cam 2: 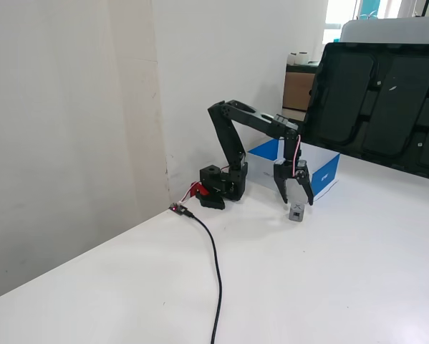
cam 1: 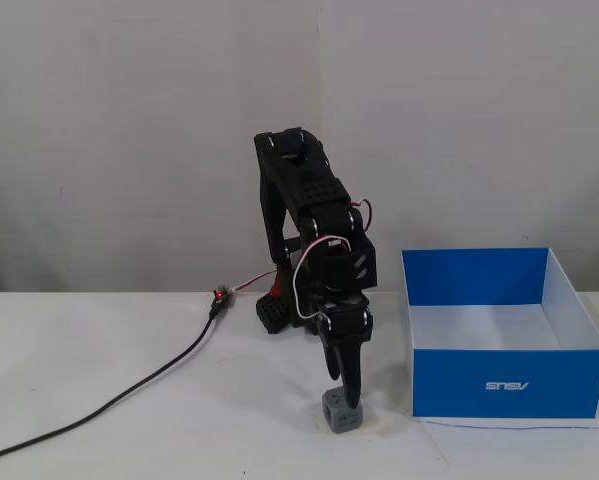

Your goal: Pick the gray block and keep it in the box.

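The black arm [cam 1: 309, 215] stands at the back of the white table [cam 1: 129, 430], close to the wall, and reaches forward and down so that its gripper [cam 1: 347, 400] points straight at the table top. In a fixed view from the side the gripper [cam 2: 296, 202] shows its two fingers spread apart in an upside-down V, one tip on each side of the gray block [cam 2: 296, 212], with daylight between the fingers and the block; it holds nothing. From the front, in a fixed view, one dark finger [cam 1: 345, 370] covers the top middle of the gray block [cam 1: 337, 420], so whether a finger touches the block cannot be told there. The block sits on the table, near the front edge in the front view, just to the left of the box [cam 1: 507, 385] and apart from it. The box [cam 2: 321, 172] is blue and white both outside and inside, open at the top, with a small white logo on its front wall, and nothing shows inside it. A black cable [cam 1: 109, 405] runs from a small plug near the arm's base toward the front left corner of the table.
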